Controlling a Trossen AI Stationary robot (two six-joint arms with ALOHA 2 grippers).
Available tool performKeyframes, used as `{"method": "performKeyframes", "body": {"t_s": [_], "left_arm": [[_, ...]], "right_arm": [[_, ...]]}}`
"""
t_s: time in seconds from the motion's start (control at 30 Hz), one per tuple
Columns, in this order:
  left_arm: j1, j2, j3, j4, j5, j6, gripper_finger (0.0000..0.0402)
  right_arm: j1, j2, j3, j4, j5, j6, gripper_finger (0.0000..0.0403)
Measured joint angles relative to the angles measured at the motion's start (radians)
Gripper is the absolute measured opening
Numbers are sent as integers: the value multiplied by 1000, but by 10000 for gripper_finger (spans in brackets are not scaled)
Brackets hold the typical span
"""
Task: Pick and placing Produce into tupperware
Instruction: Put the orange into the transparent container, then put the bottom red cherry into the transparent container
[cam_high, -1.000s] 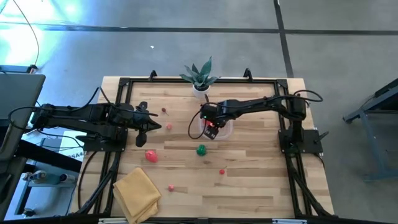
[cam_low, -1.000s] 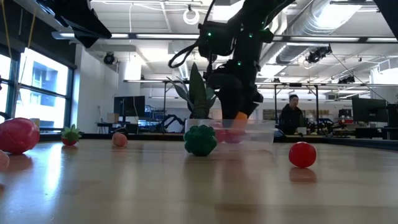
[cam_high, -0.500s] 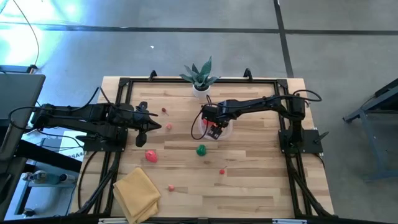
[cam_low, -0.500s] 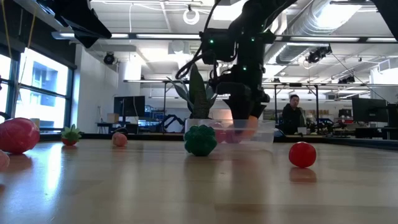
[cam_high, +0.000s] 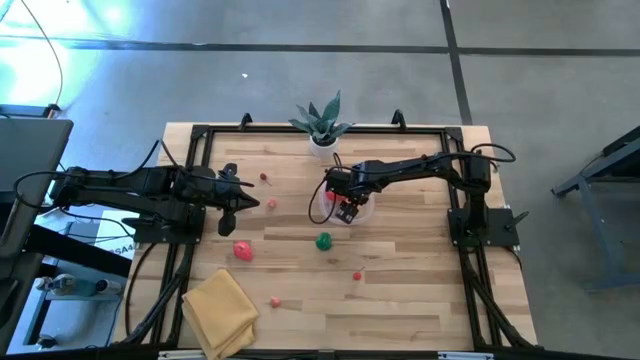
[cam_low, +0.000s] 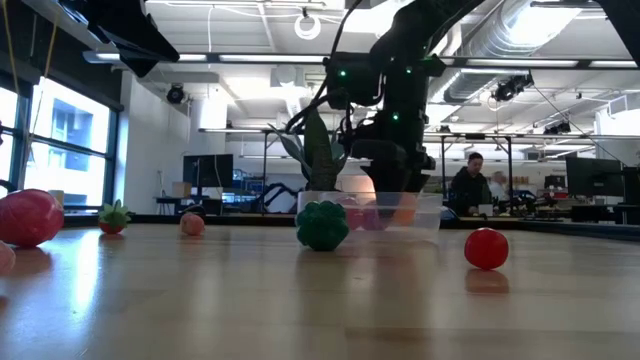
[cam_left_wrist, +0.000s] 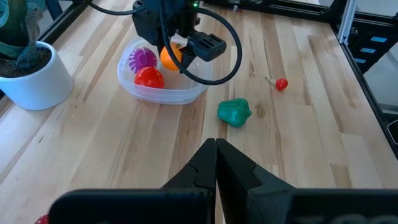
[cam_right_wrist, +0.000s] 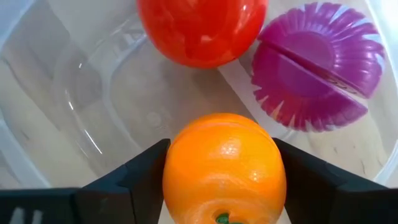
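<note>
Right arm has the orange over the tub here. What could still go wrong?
1. The tupperware already holds a red fruit and a spiky purple piece; the orange in the right gripper might land on them and roll out.
2. The gripper is low inside; it could nudge the light container.

orange fruit (cam_right_wrist: 224, 167) clamped in tool (cam_right_wrist: 221, 177), over tupperware (cam_right_wrist: 93, 106)

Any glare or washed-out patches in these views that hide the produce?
High view: bright glare on the floor at top left, off the table. Low view: bright ceiling lights and windows leave the arm backlit, dark. Right wrist view: reflections on the tupperware wall; the orange is clear.
</note>
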Motion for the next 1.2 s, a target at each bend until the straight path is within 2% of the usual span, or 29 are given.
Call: {"method": "performKeyframes", "body": {"t_s": [0.43, 0.8, 0.93, 1.2], "left_arm": [[0, 0, 0, 0, 0, 0, 1], [0, 0, 0, 0, 0, 0, 1], [0, 0, 0, 0, 0, 0, 1], [0, 0, 0, 0, 0, 0, 1]], "right_arm": [[0, 0, 0, -6, 26, 9, 273], [0, 0, 24, -43, 19, 1, 275], [0, -3, 74, -101, 18, 0, 275], [30, -4, 218, -333, 55, 3, 275]]}}
